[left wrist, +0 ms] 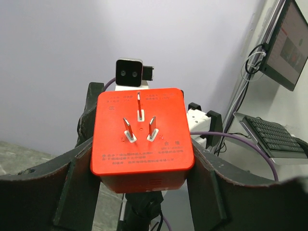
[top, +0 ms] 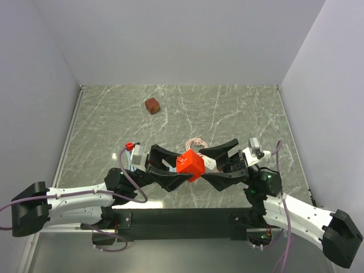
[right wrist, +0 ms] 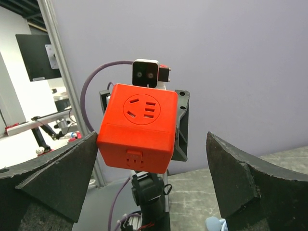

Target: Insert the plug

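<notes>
Over marble table (top: 227, 108) — plug (top: 189, 165) (prongs leftward)

The small bright red cube-shaped plastic plug (top: 189, 165) sits above the near middle of the grey marble-patterned table (top: 239, 108), clasped in the black left gripper (top: 181, 166) on its left, the black right gripper (top: 203, 163) spread just right of it, and the darker brownish-red cube (top: 152, 106) on the table well behind and left of it

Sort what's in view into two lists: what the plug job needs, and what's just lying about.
For the job: the plug, clamped in the left gripper; the right gripper, open either side of it.
Lying about: the brownish-red cube, alone toward the far side of the table.
</notes>
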{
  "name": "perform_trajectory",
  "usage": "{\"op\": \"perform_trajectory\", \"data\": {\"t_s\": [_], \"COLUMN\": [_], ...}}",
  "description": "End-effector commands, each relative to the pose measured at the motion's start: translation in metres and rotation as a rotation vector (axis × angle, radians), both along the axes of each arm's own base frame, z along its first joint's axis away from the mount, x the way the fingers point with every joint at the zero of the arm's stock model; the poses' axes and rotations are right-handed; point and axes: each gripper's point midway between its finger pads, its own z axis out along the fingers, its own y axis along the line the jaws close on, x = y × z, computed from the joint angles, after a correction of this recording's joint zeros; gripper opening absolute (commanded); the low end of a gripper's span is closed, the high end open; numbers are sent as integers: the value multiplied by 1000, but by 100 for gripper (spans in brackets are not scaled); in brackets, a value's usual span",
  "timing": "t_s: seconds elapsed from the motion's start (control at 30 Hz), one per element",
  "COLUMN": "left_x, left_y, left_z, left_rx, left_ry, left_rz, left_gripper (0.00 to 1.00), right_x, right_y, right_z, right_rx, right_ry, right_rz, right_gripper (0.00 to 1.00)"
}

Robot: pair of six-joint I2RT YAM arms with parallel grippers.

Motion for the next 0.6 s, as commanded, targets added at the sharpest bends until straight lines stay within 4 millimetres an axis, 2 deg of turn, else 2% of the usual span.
{"op": "perform_trajectory", "data": {"t_s": [0.0, 0.17, 0.37, 0.5, 0.57], "left_x": [-32, -31, -27, -26, -26], "left_y": [63, 56, 50, 50, 51], "left_z": [92, 92, 90, 87, 87], "left_rx": [-395, -392, -381, -383, -382], "left_ry": [-202, -212, -210, -205, -205], "left_rz": [-8, -9, 1, 1, 7], "left_gripper": [1, 1, 1, 1, 1], "right_x": [-18, -27, -27, -27, -28], "right_y": [-21, -17, -8, -11, -14], "right_z": [41, 43, 41, 41, 41], "right_rx": [156, 166, 163, 184, 192], "right_ry": [-129, -145, -136, -136, -144], "right_rz": [-4, 72, 134, 130, 120], "right_gripper": [98, 98, 98, 98, 91]}}
